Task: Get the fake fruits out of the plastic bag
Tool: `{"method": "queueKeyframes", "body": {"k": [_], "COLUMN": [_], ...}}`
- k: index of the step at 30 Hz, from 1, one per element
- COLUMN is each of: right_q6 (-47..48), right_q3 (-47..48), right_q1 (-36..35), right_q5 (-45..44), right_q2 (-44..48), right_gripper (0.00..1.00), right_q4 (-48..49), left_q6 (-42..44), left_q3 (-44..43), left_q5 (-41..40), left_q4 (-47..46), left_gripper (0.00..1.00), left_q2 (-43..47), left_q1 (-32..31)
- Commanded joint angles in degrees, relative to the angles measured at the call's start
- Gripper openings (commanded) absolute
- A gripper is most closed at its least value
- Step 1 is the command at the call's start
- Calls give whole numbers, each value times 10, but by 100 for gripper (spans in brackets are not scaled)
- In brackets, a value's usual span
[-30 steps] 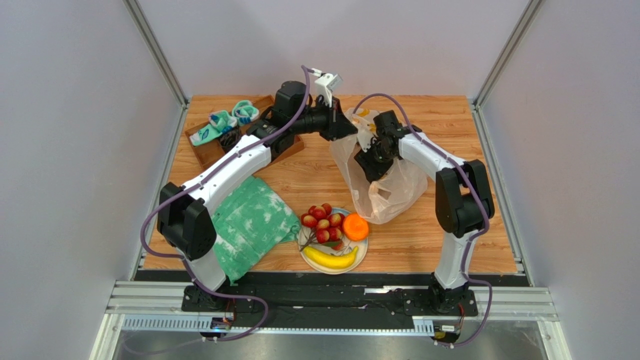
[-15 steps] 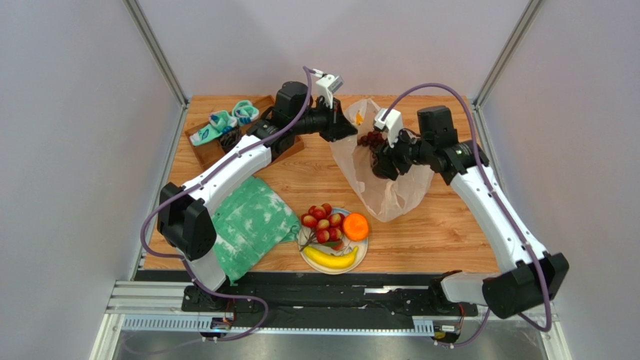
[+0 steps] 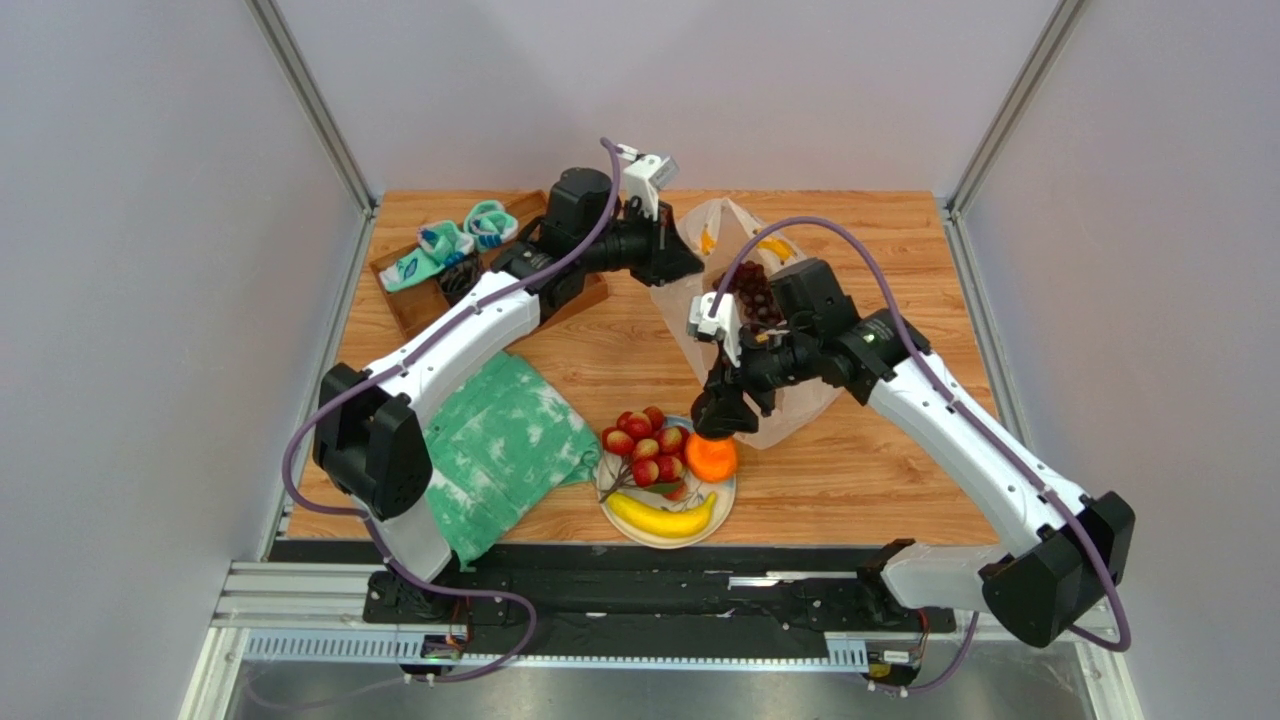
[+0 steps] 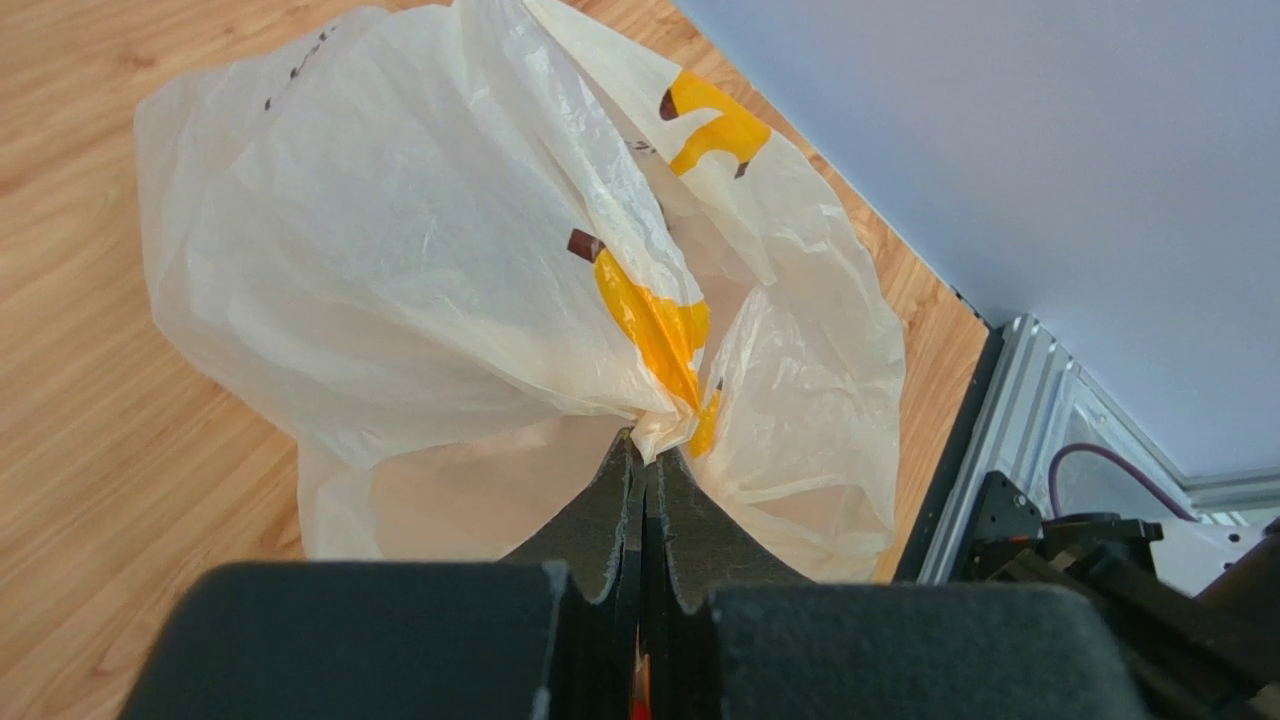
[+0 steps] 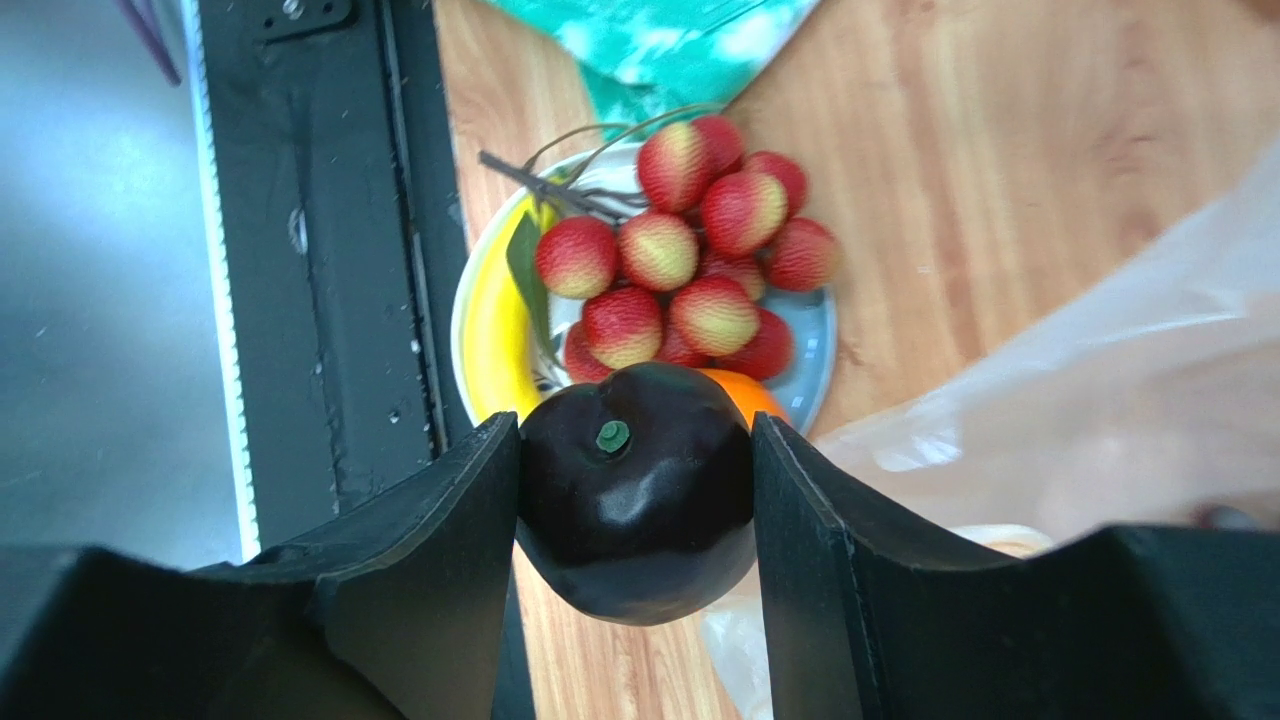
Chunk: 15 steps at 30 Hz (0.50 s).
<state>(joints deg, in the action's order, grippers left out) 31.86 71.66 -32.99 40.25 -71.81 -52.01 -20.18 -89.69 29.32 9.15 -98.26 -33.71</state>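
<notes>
Right tool (image 5: 636, 450) grips dark round fruit (image 5: 639, 518) — wrist view only.

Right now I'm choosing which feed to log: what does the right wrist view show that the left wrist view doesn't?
Only right wrist: the right gripper shut on the dark round fruit, with the plate and red cluster beyond it. Only left wrist: the left gripper pinching the plastic bag beside a yellow print. Both: the plastic bag and wooden table.
</notes>
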Motion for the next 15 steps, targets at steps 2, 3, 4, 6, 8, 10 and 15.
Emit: {"method": "queueKeyframes", "body": {"k": [2, 3, 4, 6, 8, 10, 15], "right_q6": [29, 29, 31, 36, 50, 58, 64], "right_q3": [-40, -46, -51, -70, -85, -108, -135], "right_q1": [-52, -57, -62, -73, -85, -96, -121], "right_q5": [34, 36, 40, 42, 40, 26, 16], "right_q2": [-19, -24, -27, -38, -44, -44, -50], "right_gripper": [43, 43, 43, 43, 43, 43, 43], "right_q4": [28, 38, 42, 52, 60, 82, 113], "left_q6": [-44, -45, -48, -54, -56, -57, -50], "left_q3": [7, 7, 7, 7, 9, 12, 16], "left_q5": [19, 21, 21, 22, 26, 26, 26], "left_q4": [-27, -28, -30, -31, -33, -35, -31], "left_gripper": [0, 0, 0, 0, 0, 0, 0], "left_q2": [1, -1, -1, -4, -4, -3, 8], "left_q1": [21, 21, 21, 21, 22, 22, 22]}}
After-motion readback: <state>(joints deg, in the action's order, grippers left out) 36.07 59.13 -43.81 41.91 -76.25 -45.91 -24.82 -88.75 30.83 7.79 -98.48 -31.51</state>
